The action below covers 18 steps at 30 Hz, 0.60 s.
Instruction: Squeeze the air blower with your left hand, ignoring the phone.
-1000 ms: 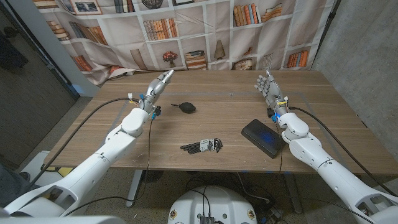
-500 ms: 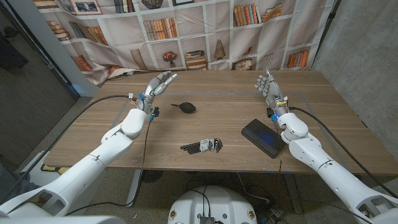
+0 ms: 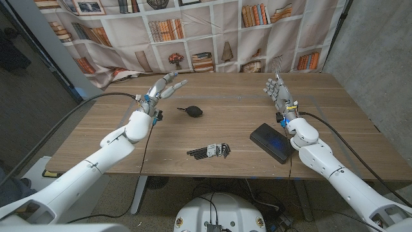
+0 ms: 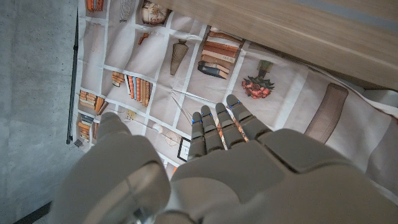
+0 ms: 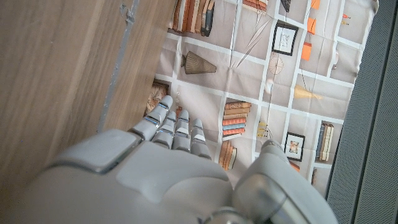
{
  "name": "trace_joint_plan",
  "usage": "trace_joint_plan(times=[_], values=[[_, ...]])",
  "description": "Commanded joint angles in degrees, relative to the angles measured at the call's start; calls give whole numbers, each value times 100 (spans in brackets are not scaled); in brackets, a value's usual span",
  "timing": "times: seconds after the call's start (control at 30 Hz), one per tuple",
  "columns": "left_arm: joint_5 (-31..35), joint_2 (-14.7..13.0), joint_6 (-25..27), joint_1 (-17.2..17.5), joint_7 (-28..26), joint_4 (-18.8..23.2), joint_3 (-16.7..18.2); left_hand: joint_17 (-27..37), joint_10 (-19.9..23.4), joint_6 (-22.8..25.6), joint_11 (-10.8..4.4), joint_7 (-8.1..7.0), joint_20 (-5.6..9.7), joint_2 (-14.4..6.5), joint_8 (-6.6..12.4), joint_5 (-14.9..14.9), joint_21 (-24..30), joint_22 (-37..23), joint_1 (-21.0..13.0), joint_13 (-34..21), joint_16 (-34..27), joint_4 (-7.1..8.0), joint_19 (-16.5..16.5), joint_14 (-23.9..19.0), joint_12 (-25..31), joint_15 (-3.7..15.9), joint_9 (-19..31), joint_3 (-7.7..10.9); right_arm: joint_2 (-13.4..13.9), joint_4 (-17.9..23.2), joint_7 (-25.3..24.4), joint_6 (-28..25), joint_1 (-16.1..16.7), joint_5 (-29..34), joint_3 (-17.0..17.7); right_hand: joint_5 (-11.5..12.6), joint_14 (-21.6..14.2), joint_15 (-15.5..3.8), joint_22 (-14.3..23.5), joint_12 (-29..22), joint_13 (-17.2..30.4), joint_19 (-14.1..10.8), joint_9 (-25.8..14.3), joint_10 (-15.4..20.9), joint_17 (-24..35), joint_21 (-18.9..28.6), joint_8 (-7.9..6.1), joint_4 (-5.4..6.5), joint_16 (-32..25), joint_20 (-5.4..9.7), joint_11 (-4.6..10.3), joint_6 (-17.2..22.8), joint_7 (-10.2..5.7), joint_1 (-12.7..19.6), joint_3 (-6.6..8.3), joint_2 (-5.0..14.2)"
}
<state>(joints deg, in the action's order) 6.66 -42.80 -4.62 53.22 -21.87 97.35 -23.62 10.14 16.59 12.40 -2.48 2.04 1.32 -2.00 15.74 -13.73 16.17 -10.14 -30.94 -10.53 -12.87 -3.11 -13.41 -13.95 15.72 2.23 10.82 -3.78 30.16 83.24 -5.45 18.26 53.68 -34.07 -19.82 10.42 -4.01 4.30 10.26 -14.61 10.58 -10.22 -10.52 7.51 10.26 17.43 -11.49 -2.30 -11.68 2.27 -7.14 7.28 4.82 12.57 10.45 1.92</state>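
Air blower (image 3: 190,111), small and black, lies untouched on the wooden surface (image 3: 225,125), just beside the left hand (image 3: 163,86), whose fingers spread apart, holding nothing. Right hand (image 3: 277,90) is raised, fingers apart, empty. Black phone (image 3: 273,143) lies near it; hex keys (image 3: 210,151) lie toward the front edge.

No legible text, labels, brands or numbers in any view. Book spines on the printed bookshelf backdrop (image 3: 193,26) are too small and blurred to read. The phone (image 3: 271,142) shows a dark face with no readable markings.
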Motion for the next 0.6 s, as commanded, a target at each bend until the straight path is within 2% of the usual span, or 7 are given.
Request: trace_joint_plan(times=[0.03, 0.3, 0.6], values=[[774, -246, 691, 0, -17, 510, -116, 12, 49, 54, -30, -29, -13, 11, 9, -4, -14, -10, -85, -24, 5, -69, -68, -44, -22, 56, 8, 1, 31, 81, -35, -31, 45, 3, 12, 6, -49, -6, 21, -19, 12, -64, -29, 49, 23, 3, -35, -51, 21, 42, 6, 71, 9, 61, 3, 21], [1124, -376, 1131, 3, 132, 850, -158, 12, 55, 30, -14, -30, -37, -18, -26, -5, -52, -10, -221, -28, 38, -132, -48, -44, -56, 51, 12, 40, 135, 213, -161, -222, 56, 85, 10, 4, -71, 0, 21, -13, 13, -77, -29, 59, 24, -4, -32, -60, 24, 42, 11, 77, 10, 68, 6, 26], [1629, -491, 1696, -76, 344, 1139, -291, 12, 123, 86, -58, -37, -21, -68, -35, -5, -58, -11, -398, -33, 50, -211, -128, -111, -74, 58, 17, 96, 97, 163, -187, -231, 33, 62, 17, 0, -86, 8, 22, -26, 14, -105, -29, 130, 26, -13, -26, -72, 35, 38, -5, 85, 6, 73, 10, 33]])
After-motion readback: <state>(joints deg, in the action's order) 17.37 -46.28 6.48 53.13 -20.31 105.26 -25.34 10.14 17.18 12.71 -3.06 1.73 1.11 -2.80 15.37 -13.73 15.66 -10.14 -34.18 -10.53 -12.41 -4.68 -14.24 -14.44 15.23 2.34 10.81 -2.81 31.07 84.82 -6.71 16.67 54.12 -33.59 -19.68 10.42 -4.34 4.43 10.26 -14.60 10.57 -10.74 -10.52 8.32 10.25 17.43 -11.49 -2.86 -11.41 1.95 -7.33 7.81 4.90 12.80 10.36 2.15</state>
